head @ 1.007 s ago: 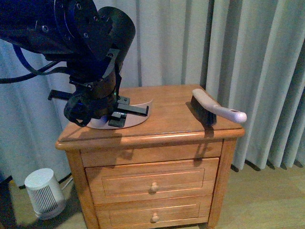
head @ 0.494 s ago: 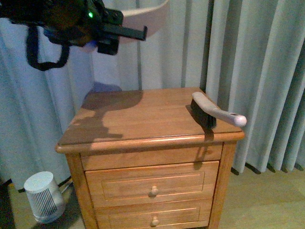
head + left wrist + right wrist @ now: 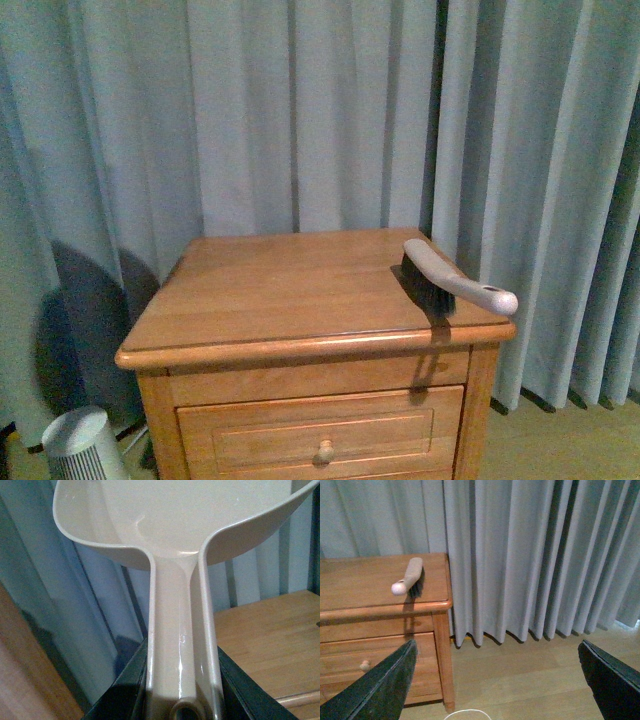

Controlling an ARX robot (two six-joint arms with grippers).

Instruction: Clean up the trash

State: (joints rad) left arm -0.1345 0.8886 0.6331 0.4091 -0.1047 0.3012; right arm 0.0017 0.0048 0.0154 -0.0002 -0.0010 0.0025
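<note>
No trash on show anywhere: the white tissue wad is not on the nightstand [image 3: 280, 290], and the stretch of dustpan [image 3: 180, 520] visible in the left wrist view looks bare. Whether the wad sits deeper in the pan or has already gone, I cannot tell.

Big change here. A second ago the left arm had the pan flat on the top, near the front left corner. Half a second ago it was hoisted high against the curtain [image 3: 300, 110]. Now arm and pan are out of the front view altogether, and the wooden top is swept clean. That reads like the scoop is done and the carry-off is under way, with dumping the likely next job.

The left gripper [image 3: 182, 696] is clamped on the pan's handle [image 3: 177, 645], a dark finger on either side, scoop held out ahead of the wrist. So if the wad is aboard, it rides just beyond those fingers.

The right gripper [image 3: 495, 680] is spread wide and holds nothing, hanging out past the nightstand's right edge. The brush [image 3: 450, 280] lies at the front right corner, bristles down, its handle tip poking over the right edge, well apart from both grippers.
</note>
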